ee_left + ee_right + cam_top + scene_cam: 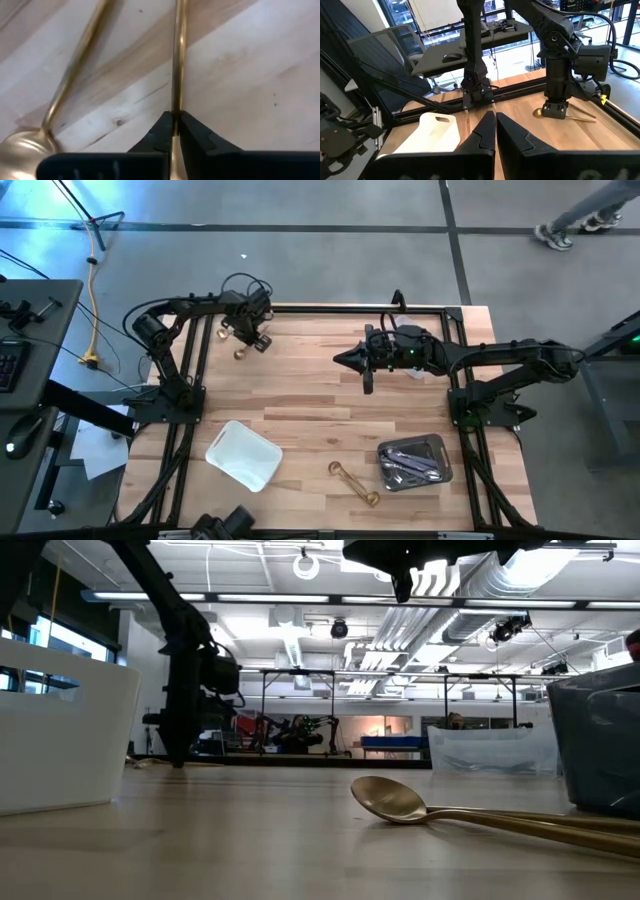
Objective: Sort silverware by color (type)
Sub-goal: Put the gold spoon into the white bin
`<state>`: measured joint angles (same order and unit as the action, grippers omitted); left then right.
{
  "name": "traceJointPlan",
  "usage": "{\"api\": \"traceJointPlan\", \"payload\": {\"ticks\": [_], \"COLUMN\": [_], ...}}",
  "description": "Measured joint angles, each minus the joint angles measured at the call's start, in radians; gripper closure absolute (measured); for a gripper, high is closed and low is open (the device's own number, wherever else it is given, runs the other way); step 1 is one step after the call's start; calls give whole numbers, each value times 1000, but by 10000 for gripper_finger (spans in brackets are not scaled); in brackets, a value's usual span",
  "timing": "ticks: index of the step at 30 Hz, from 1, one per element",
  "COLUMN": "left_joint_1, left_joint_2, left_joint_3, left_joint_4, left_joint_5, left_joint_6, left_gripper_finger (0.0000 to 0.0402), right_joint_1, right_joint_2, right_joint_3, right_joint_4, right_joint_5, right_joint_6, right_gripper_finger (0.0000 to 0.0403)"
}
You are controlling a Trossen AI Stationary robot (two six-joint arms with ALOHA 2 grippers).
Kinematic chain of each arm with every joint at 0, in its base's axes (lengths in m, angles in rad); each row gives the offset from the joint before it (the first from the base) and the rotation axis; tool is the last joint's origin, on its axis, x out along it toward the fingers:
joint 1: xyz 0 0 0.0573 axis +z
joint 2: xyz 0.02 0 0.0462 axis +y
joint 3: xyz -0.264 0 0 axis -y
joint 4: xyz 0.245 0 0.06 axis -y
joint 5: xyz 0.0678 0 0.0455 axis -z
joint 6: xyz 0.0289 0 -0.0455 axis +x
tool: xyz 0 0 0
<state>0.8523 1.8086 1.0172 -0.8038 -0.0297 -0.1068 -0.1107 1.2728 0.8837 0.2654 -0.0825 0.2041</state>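
Note:
Two gold pieces of silverware lie on the wood at the table's far left. One is a gold spoon (75, 65) whose bowl (240, 352) rests on the table. The other is a thin gold utensil (178, 60) beside it, and my left gripper (250, 338) is shut on its handle, pointing straight down. My right gripper (350, 360) hangs shut above the table's middle, level, pointing toward the left arm and holding nothing. More gold spoons (355, 482) lie near the front edge. My left gripper pinches the gold utensil's thin handle (177, 100) between its two fingertips (162, 127), somewhere along its length. The fingers come from above, pointing down, one on each side of the handle. The handle lies flat on the wood and runs on past the fingers both ways.
A white tray (243, 453) sits at the front left. A grey tray (440, 448) holding silver and dark utensils sits at the front right. Black frame rails (330, 308) run along the table's far edge and sides. Bare wood lies between the arms.

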Motion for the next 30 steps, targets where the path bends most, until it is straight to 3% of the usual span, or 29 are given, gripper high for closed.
{"api": "traceJointPlan", "payload": {"ticks": [11,15,19,22,30], "left_joint_1": [-45,-98,-195,-304,-571], "left_joint_2": [-16,-48,-98,-153,-365], "left_joint_3": [-4,-10,-16,-56,-277], "left_joint_4": [-9,-19,20,121,639], "left_joint_5": [16,125,161,156,186], "left_joint_6": [7,7,-15,-45,-311], "left_gripper_finger": [398,399,400,400,401], "right_joint_1": [29,28,29,29,28], "right_joint_2": [0,0,0,0,0], "right_joint_3": [0,0,0,0,0], "right_joint_4": [0,0,0,0,0], "right_joint_5": [0,0,0,0,0], "right_joint_6": [-2,1,4,5,4], "right_gripper_finger": [403,403,403,403,403]}}
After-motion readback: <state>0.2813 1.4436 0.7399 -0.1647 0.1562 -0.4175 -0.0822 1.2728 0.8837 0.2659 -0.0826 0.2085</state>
